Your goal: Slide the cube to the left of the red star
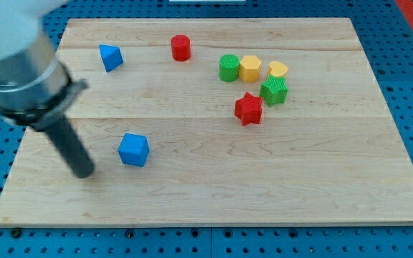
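A blue cube (133, 150) lies on the wooden board at the lower left of the view. A red star (249, 109) lies right of centre, well to the cube's right and a little higher. My tip (83, 172) rests on the board just left of the cube and slightly below it, a short gap apart. The dark rod rises from it up and to the left into the grey arm body.
A blue triangular block (110, 56) and a red cylinder (181, 47) lie near the view's top. A green cylinder (229, 68), a yellow hexagonal block (250, 68), a yellow heart-like block (278, 69) and a green block (274, 91) cluster above and right of the star. The wooden board (321, 179) ends in blue pegboard.
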`<state>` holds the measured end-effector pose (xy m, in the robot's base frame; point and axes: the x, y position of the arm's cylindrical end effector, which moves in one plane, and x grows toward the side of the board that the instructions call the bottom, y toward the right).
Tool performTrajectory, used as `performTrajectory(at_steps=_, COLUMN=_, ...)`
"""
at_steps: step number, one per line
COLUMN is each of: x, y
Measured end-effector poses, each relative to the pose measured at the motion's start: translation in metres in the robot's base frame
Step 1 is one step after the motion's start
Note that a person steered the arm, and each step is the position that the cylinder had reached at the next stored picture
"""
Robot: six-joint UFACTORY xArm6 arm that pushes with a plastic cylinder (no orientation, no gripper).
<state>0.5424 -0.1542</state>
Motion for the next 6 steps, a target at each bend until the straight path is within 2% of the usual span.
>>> performTrajectory(at_steps=1, x=-0.029, y=0.088)
performTrajectory(at_steps=2, x=-0.053, y=0.115)
performTrajectory(at_steps=4, x=-0.024, y=0.024)
performTrajectory(at_steps=5, x=-0.061, y=0.018)
performTrajectory(at_steps=6, x=-0.075, y=0.066)
